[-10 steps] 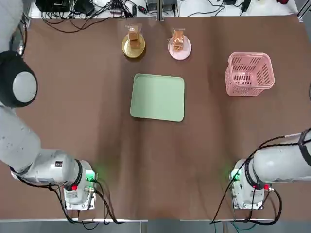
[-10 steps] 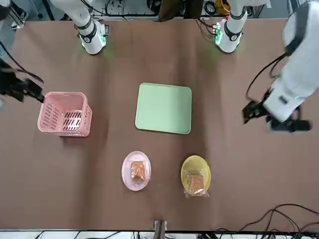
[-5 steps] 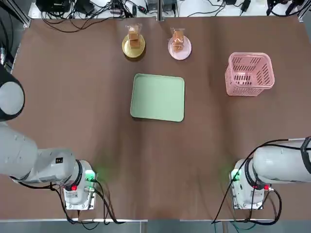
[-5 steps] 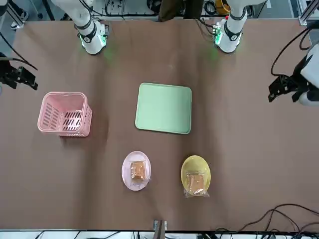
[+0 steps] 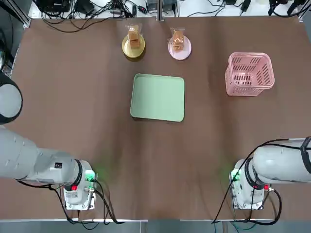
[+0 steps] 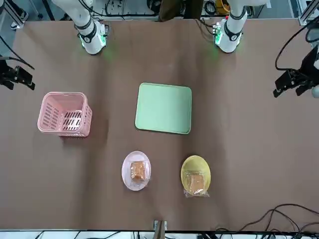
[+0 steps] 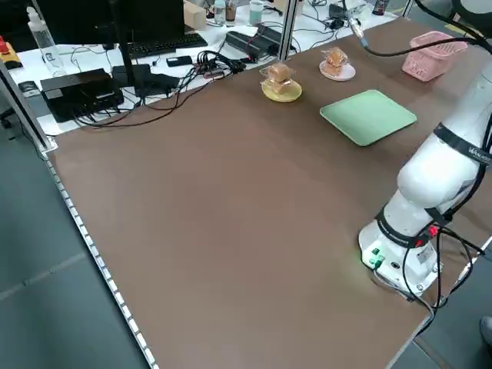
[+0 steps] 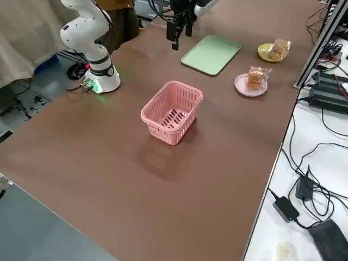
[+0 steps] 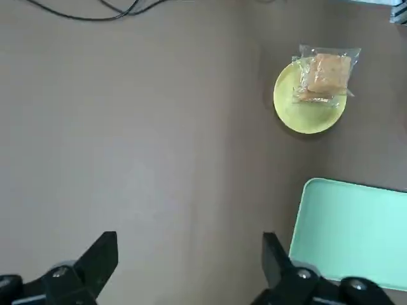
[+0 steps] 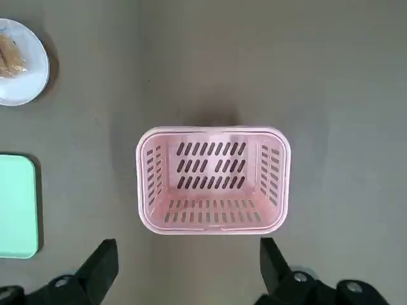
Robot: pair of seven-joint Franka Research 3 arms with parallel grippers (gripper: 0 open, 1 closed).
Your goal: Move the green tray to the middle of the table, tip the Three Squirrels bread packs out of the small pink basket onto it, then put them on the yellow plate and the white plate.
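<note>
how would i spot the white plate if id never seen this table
On the brown table, look past the green tray toward the far edge, where two small round dishes sit side by side. The white plate is nearer the pink basket; it is pale and flat, unlike the shiny yellow plate.

2 white glossy Franka arms, rounded shells with black joint bands, left arm base [image 5: 77, 187] and right arm base [image 5: 248, 187] lit by green and red lamps, black cables trailing, black 2-finger grippers.
</note>
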